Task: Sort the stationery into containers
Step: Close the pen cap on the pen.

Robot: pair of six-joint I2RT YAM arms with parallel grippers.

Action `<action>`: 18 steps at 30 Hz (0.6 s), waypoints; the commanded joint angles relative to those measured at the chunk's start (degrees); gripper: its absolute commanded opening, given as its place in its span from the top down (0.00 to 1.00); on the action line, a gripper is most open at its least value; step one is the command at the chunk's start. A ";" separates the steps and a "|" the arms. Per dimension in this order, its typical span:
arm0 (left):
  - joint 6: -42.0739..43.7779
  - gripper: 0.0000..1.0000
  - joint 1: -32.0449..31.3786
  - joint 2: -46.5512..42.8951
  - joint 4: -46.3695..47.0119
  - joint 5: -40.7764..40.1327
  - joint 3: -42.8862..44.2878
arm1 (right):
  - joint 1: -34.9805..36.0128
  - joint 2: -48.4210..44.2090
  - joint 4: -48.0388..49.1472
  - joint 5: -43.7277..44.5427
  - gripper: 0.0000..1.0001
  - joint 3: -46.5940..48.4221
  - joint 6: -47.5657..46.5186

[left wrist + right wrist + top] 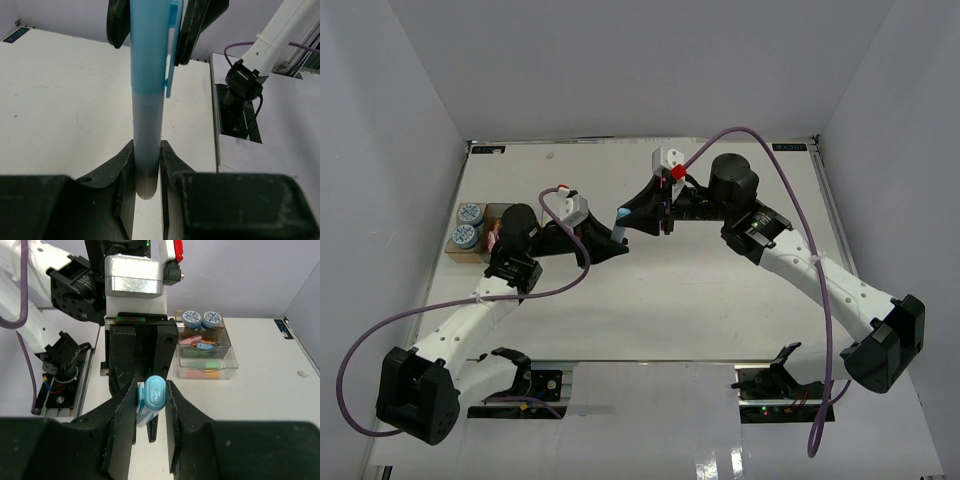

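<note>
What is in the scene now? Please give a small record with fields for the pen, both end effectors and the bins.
held item: blue pen with a clipped cap, spanning both end effectors
left end effector: shut on the pen's grey barrel end
right end effector: shut on the pen's cap end
tan bin: two patterned rolls
middle clear bin: pink and blue pieces
end clear bin: green and orange pieces
</note>
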 commanded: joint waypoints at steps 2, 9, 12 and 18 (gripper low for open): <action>0.35 1.00 0.07 -2.29 11.95 -2.20 10.34 | 1.10 4.15 -19.70 -0.99 0.92 -6.64 -3.63; 2.99 1.00 0.07 -2.90 10.02 -2.37 12.46 | 1.01 5.73 -20.50 -1.69 0.92 -8.92 -3.81; 2.99 1.00 0.07 -2.90 8.80 -2.02 11.85 | 1.01 5.82 -20.24 -1.95 0.92 -8.58 -3.90; 5.45 1.00 0.16 -3.86 0.03 -5.00 6.67 | 0.92 1.35 -20.67 2.25 0.40 -3.23 -4.16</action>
